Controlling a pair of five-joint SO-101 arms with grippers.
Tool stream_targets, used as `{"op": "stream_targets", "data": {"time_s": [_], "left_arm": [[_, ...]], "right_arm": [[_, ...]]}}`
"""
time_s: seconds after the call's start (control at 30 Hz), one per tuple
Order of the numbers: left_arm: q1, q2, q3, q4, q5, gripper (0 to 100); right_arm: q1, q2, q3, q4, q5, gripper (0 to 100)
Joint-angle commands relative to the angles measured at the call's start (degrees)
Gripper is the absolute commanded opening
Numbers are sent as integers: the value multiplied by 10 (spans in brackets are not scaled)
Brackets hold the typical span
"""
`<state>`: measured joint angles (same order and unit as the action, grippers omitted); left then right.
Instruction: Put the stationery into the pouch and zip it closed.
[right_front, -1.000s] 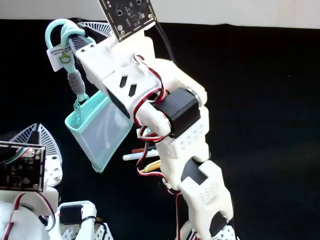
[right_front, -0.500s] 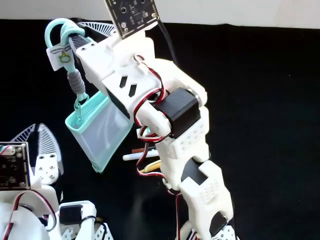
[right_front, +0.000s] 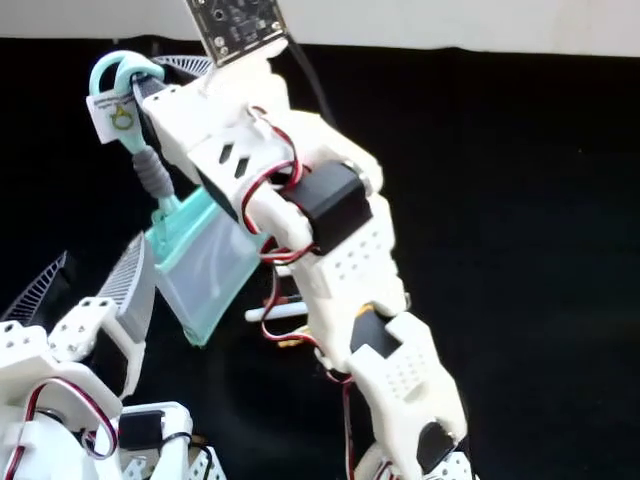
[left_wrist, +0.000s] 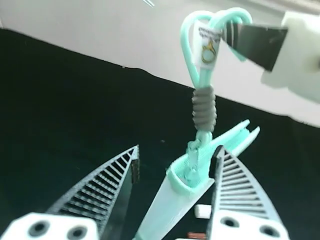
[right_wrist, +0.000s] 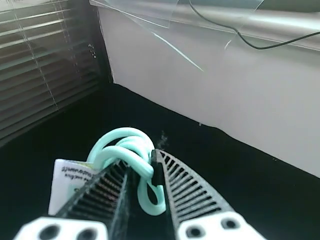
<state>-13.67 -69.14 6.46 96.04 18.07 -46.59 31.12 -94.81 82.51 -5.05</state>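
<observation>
High view, left gripper (right_front: 100, 252) up beside pouch (right_front: 205, 270), prev. lower

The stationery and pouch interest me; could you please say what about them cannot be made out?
- High view: the right arm covers most of the stationery, so kinds and count are unclear.
- Left wrist view: the pouch has its lower part cut off by the picture's edge, between the fingers of the left gripper.
- High view: the pouch's cloudy panel hides any contents.
</observation>
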Motion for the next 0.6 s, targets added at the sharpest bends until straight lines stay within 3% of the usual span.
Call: {"op": "stream_targets", "data": {"time_s": [0.0,0.13,0.3,0.57], "left_arm": [[-5,5,26,-36,62,252],[-4,4,95,-69,114,252],[-4,-1,115,-69,123,252],[-3,-1,58,-2,124,252]], "right_arm": [[-4,-4,-16,-12,-4,6],[-4,-4,-16,-12,-4,6],[-4,-2,-16,-12,-4,6],[-3,0,-14,-18,-3,6]]}}
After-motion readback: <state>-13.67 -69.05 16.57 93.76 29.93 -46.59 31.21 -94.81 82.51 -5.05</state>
